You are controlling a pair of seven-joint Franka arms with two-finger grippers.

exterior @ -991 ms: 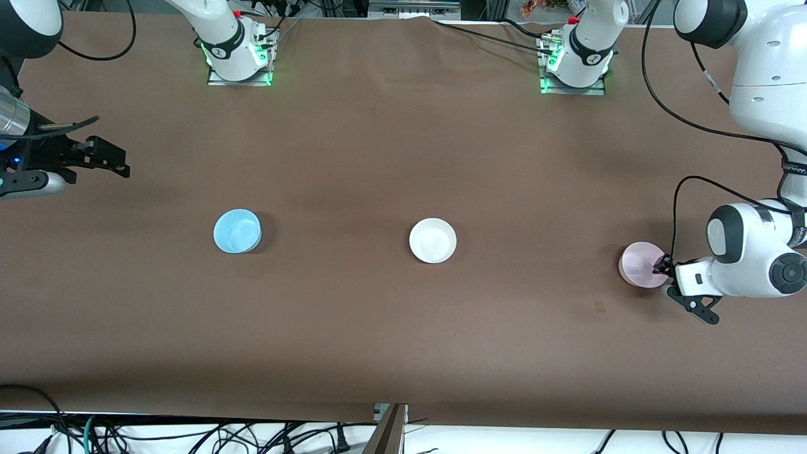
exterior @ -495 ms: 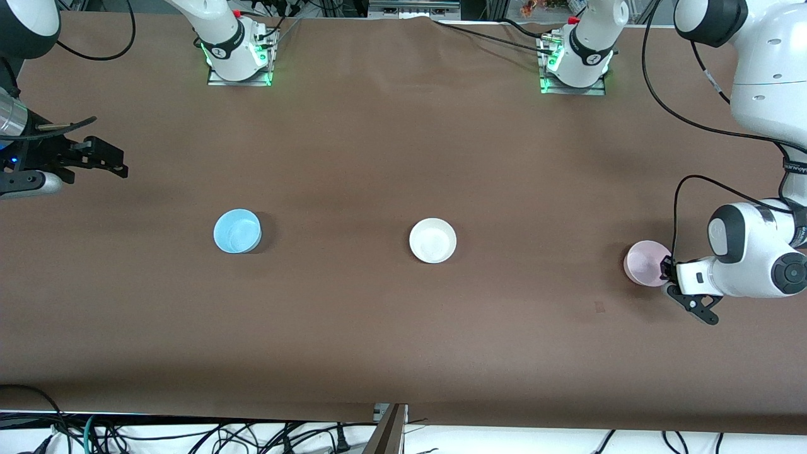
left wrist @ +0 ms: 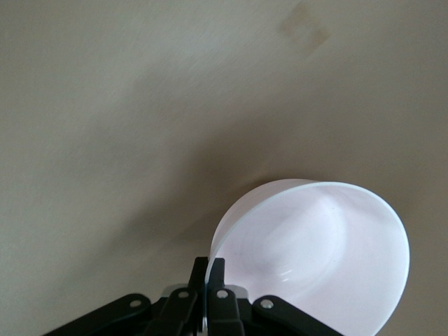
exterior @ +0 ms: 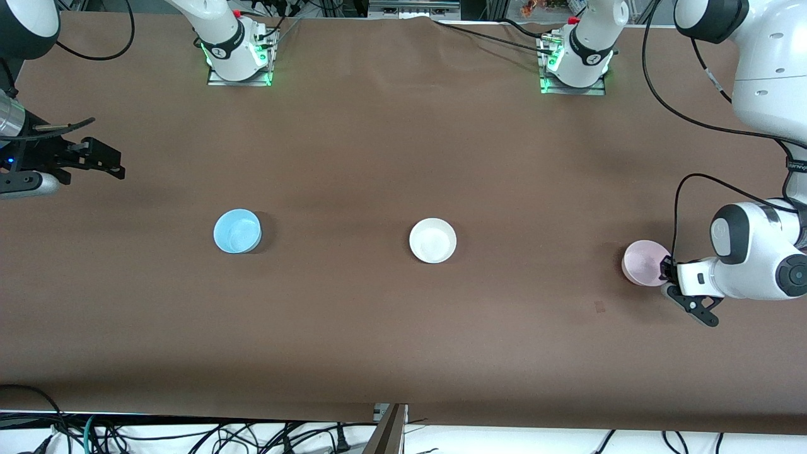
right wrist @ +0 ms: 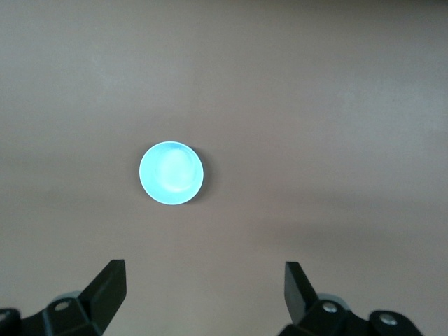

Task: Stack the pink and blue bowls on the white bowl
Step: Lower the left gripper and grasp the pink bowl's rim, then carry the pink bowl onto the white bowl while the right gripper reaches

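On the broad brown worktop point(exterior: 391, 164), my two white arms work from opposite ends. My left gripper point(exterior: 664, 270) sits at the left arm's end, its fingers point(left wrist: 208, 274) pressed together on the rim of the small round pale pink plastic bowl point(exterior: 643, 262), which tilts with its wall pinched between them; the left wrist view shows the rim caught in that clamp and the bowl's shadow on the cloth beneath. My right gripper point(exterior: 94, 161) waits in the air over the right arm's end of the worktop, its fingers spread wide and holding nothing, with the small round sky-blue plastic bowl point(right wrist: 171, 173) in sight below it. That blue bowl stands upright, well apart from the small round plain white plastic bowl point(exterior: 432, 240) at the middle, which is empty. The white bowl lies between the blue and the pink, with bare cloth all around each. I cannot read any lettering on the arms.
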